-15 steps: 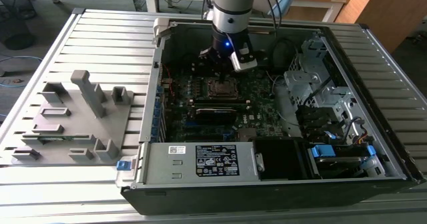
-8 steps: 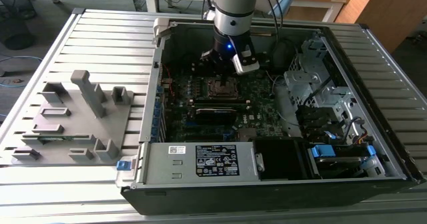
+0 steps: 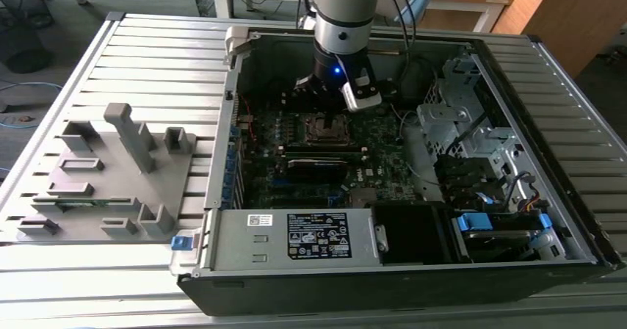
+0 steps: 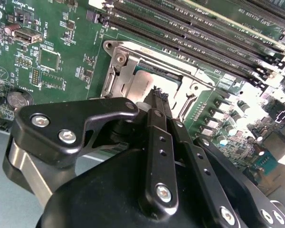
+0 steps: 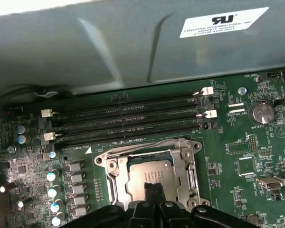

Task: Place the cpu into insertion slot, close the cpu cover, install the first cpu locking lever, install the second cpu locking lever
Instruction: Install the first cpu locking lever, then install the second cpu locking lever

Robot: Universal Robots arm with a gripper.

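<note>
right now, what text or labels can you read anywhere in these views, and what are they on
white sticker on the case wall: too blurred to read
power supply label: too small to read
motherboard lettering: too small to read

The arm (image 3: 343, 6) was a fat silver-grey metal tube ending in a black wrist with a small blue light and a white block clipped on. The gripper (image 4: 157, 95) was matte black: slim fingers (image 4: 156, 142), chunky linkage bars, shiny silver hex screws.
</note>
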